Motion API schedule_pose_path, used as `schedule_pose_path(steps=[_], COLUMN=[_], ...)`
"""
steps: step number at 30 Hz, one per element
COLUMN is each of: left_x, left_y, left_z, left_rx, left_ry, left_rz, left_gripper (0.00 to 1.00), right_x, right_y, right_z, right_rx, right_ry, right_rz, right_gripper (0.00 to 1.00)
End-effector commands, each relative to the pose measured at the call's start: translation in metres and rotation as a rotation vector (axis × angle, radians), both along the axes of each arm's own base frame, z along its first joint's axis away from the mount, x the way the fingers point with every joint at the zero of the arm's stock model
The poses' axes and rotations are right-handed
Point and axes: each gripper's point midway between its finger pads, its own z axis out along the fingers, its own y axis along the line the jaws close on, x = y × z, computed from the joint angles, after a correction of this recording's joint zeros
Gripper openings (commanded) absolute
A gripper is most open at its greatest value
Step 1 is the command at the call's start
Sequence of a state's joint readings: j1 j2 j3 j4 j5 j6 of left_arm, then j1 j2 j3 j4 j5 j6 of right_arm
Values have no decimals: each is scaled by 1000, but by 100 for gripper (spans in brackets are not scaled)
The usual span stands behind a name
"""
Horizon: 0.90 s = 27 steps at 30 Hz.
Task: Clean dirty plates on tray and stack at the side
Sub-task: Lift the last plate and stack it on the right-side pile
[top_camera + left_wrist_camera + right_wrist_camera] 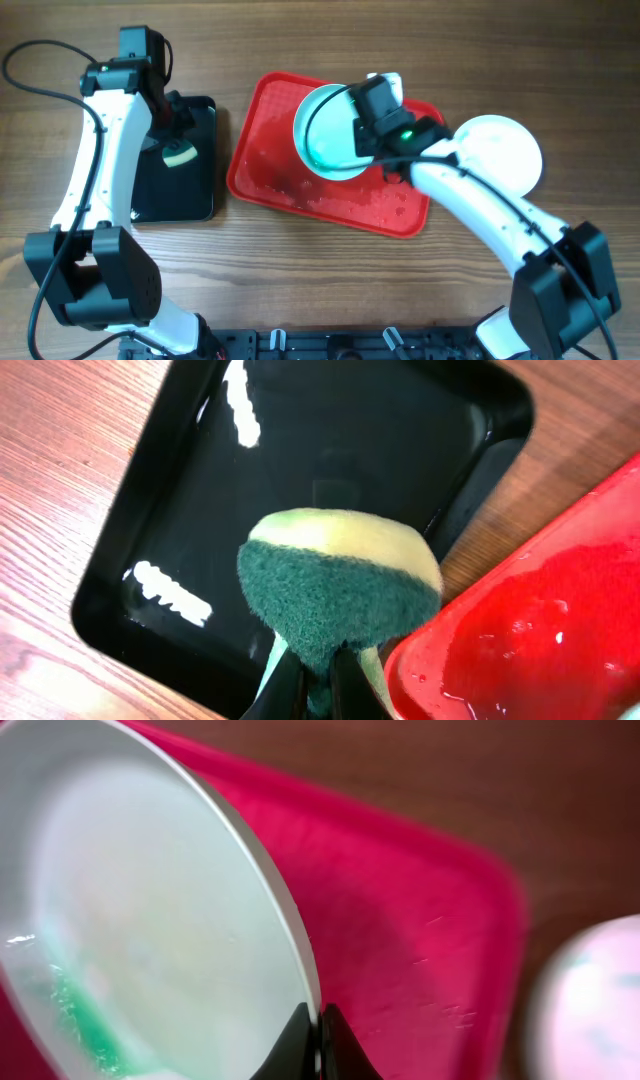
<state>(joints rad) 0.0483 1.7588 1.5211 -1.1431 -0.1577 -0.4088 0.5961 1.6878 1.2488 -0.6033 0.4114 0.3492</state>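
Note:
My right gripper (362,125) is shut on the rim of a pale plate (326,130) and holds it tilted above the red tray (280,170). In the right wrist view the jaws (318,1038) pinch the plate's edge (150,920), which carries a teal-green smear at its lower left. A second white plate (505,150) lies on the table right of the tray. My left gripper (172,135) is shut on a sponge (180,155) with a yellow top and green scrub face, above the black tray (195,195). The sponge (340,585) fills the left wrist view above the jaws (318,685).
The black tray (300,450) lies left of the red tray, their edges close together. The red tray's floor (540,620) looks wet. Wooden table surrounds both trays. The right arm's links cross the red tray's right end.

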Motion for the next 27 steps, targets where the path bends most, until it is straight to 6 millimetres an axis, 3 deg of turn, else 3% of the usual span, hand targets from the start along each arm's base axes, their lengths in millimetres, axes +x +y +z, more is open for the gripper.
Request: schedule_pose_path(steps=[1,7,11,16,19,23,27], left_x=[-3,-5,-5,-5,-5,-5,-5], left_y=[0,0,0,0,0,0,0], left_z=[-16,-24,-24,-24,-24,-24,-24], left_rx=[-12,-12,-13,-13,-13,-12,-12], left_ry=[23,27,28,28,28,27,29], left_rz=[-4,-4,-4,-4,-4,-4,-4], left_gripper=[4,4,4,4,4,4,4], right_x=[0,-39,-49,-50,-46,-39,-45], right_y=[-16,11,21,19,26,41,38], right_z=[59,124,132,137,123,82,46], right_rx=[-378,-630,-671,-700,-642,-462,-104], right_ry=[-284,-599,-632,-644,-590,-426,-163], right_rz=[-90,-160,-138,-150,-94,21,9], right_gripper=[4,4,4,4,4,4,4])
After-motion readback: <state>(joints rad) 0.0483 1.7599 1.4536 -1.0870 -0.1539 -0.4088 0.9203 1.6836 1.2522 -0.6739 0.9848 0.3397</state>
